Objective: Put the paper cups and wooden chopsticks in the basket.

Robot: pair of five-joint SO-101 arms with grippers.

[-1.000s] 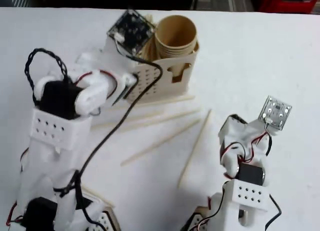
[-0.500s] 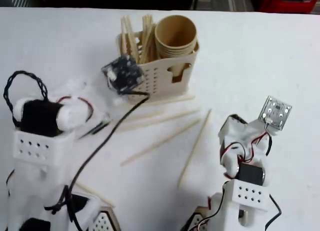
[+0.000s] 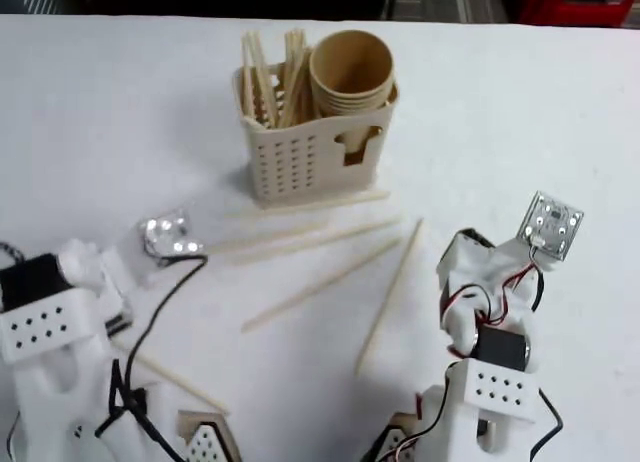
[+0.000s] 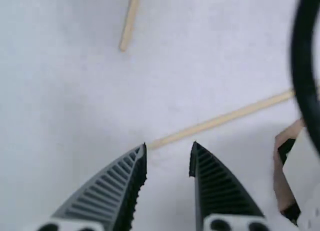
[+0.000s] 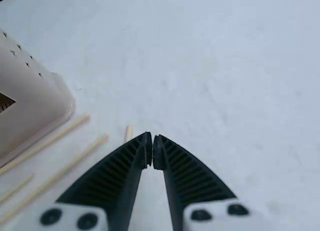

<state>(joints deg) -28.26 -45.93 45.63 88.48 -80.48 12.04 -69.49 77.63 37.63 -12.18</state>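
The perforated basket [image 3: 310, 162] stands at the back centre and holds stacked paper cups [image 3: 352, 72] and a bundle of wooden chopsticks [image 3: 268, 77]. Several loose chopsticks [image 3: 320, 282] lie on the table in front of it. Another chopstick [image 3: 170, 374] lies by the left arm [image 3: 55, 322] at the front left. My left gripper [image 4: 168, 153] hangs open just above the end of that chopstick [image 4: 225, 118], holding nothing. My right gripper [image 5: 151, 146] is shut and empty, low over the table to the right of the basket's corner [image 5: 30, 116], near a chopstick tip [image 5: 128, 132].
The right arm [image 3: 490, 312] sits at the front right, close to the rightmost loose chopstick [image 3: 390, 292]. A further chopstick [image 4: 130, 21] lies beyond the left gripper. White table stretches open on both sides of the basket.
The left arm has drawn back from the basket to the front left and lowered toward the table. The chopsticks in the basket are uncovered. The right arm has not moved.
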